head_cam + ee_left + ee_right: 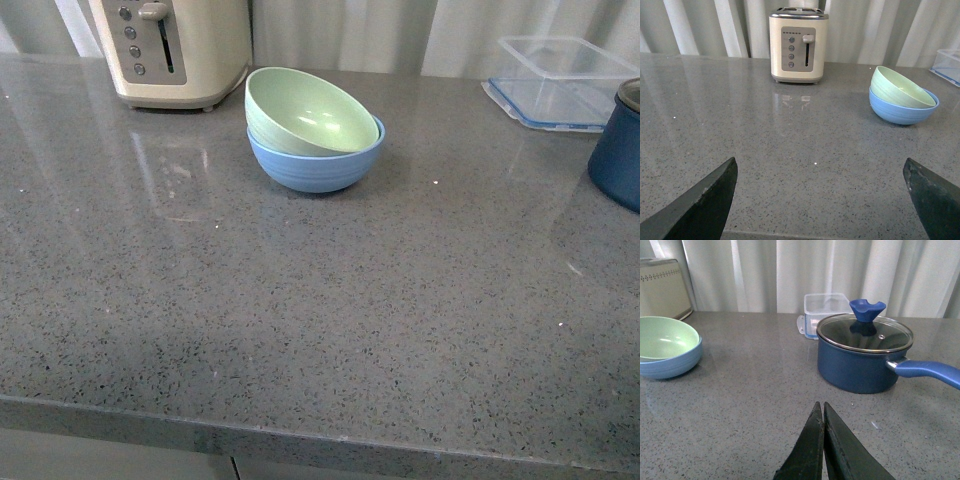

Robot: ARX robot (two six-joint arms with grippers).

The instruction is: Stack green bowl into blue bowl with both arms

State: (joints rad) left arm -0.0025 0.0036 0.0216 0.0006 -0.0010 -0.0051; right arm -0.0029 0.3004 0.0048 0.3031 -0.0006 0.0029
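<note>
The green bowl (pixel 308 112) rests tilted inside the blue bowl (pixel 318 167) at the back middle of the grey counter (pixel 300 320). Both also show in the left wrist view, green bowl (pixel 898 88) in blue bowl (pixel 902 111), and in the right wrist view, green bowl (pixel 665 339) in blue bowl (pixel 671 365). My left gripper (pixel 820 167) is open over bare counter, well short of the bowls, with nothing between its fingers. My right gripper (pixel 820 407) is shut on nothing, apart from the bowls. Neither arm appears in the front view.
A cream toaster (pixel 178 48) stands at the back left, close to the bowls. A clear plastic container (pixel 562 80) sits at the back right. A dark navy pot (pixel 863 357) with a glass lid and long handle stands at the right edge.
</note>
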